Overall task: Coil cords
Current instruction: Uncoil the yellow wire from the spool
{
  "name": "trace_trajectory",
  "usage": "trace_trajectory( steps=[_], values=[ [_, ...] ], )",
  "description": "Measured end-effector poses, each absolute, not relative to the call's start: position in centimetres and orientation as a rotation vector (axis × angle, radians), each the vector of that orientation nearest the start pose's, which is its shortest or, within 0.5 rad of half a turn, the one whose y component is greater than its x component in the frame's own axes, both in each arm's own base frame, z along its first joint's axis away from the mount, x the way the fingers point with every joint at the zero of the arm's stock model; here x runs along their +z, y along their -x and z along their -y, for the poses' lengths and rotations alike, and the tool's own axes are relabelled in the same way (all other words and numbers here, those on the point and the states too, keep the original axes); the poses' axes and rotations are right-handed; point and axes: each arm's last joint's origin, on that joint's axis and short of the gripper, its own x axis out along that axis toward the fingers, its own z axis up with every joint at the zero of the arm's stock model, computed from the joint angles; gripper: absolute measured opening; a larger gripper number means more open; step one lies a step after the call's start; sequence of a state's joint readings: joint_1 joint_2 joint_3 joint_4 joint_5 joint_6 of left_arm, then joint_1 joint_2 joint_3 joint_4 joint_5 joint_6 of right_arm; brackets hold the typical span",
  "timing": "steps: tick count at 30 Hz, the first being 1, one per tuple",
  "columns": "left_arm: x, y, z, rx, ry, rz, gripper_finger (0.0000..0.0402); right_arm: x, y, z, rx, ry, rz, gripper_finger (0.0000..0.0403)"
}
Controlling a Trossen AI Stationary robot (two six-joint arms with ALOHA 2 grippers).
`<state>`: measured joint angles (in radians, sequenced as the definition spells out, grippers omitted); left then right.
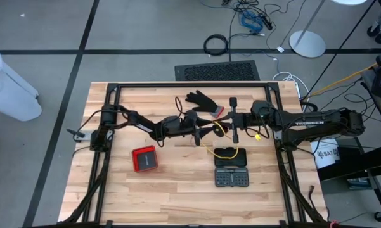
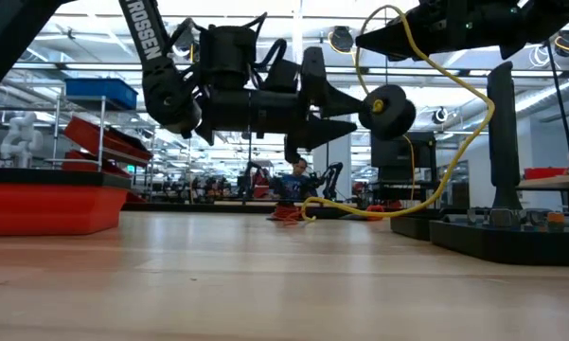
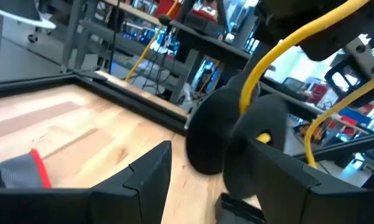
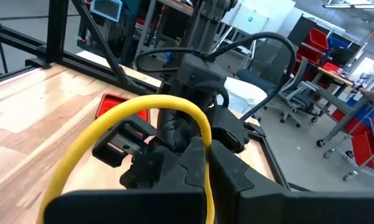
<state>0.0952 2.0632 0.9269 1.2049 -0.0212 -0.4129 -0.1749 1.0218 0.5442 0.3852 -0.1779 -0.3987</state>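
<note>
Place: a robotics lab or workshop hall, large and open.
Bench: a pale wooden bench [image 1: 177, 190] edged by a black metal frame [image 1: 190, 84], with two dark arms mounted on it.
Floor: grey, marked with dark lines; loose cables [image 1: 253, 16] and a coiled black cable ring [image 1: 216, 44] lie on it behind the bench.
Ceiling: high, with rows of strip lights [image 2: 95, 43] in the low view.
Storage: red bins [image 4: 367, 146] on racks, a blue box [image 2: 99, 92] on shelving.
Furniture: office chairs [image 4: 299, 99] on castors beside work desks.
Other stations: further robot arms [image 2: 336, 175] and a seated person [image 2: 293, 180] far across the hall.
</note>
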Motion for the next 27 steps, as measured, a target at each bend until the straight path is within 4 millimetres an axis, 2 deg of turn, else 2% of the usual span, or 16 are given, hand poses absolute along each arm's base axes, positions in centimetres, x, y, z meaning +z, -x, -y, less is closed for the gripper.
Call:
trace_trajectory(
  steps=[5,12,19,27],
  values=[
    [14.9,-40.0,-3.8,-0.001,0.359,0.078,0.0196,26.0,-22.1,3.4,0.022,0.388,-0.089,0.0000],
    [15.7,-40.5,-3.6,-0.087,0.322,0.090,0.0088,26.1,-22.1,3.4,0.021,0.389,-0.082,0.0000],
    [15.9,-40.7,-3.5,-0.126,0.262,0.095,0.0011,26.1,-22.1,3.4,0.022,0.371,-0.083,0.0000],
    [15.9,-40.6,-3.5,-0.220,0.214,0.086,0.0004,25.7,-22.0,3.4,0.026,0.326,-0.122,0.0003]
  ],
)
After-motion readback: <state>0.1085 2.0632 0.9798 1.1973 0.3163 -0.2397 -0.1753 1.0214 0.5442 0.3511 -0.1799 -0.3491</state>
